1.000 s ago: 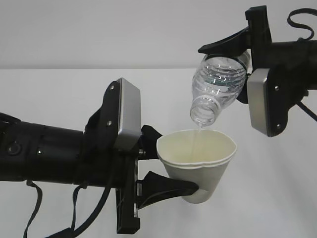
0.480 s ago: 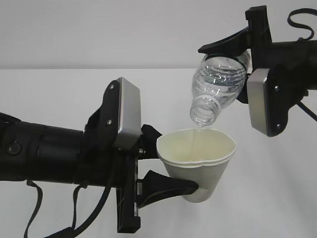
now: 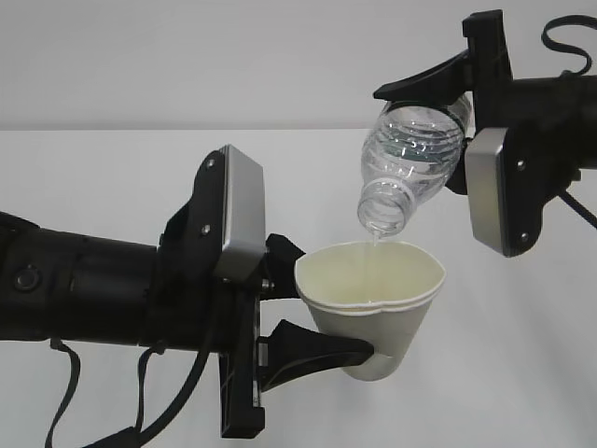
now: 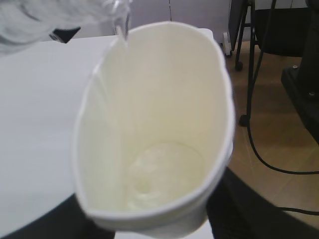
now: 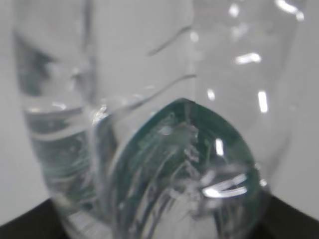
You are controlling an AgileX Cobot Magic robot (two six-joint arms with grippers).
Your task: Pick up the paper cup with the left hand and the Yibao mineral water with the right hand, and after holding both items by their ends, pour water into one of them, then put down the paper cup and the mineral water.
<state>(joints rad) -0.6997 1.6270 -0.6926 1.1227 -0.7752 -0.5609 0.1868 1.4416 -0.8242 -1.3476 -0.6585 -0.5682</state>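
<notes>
Table [image 3: 112, 177]: white, lying below and behind both arms; neither carried item touches it.

Left claw [image 3: 322, 313]: black, with grey rectangular plate, reaching in from the left side. Fingers [image 3: 312, 353] clamped on the lower body of the paper cup, one above and one below, holding it clear of the table.

Right claw [image 3: 448, 93]: black, with grey plate, entering from the upper right. Clamped on the base end of the Yibao mineral water; in the right wrist view the bottle fills the space straight ahead of the claw.

Yibao mineral water [image 3: 409, 163]: clear ribbed bottle, tilted steeply with its open neck pointing down and to the left, away from the right claw. Green label seen through the plastic in the right wrist view [image 5: 184, 164]. Mouth just above the cup's rim, not touching it.

Paper cup [image 3: 373, 303]: white, pale yellowish inside, projecting from the left claw's tips, rim squeezed out of round. A thin stream of water [image 4: 121, 37] enters at the rim; a little liquid lies at the bottom [image 4: 164, 174].
</notes>
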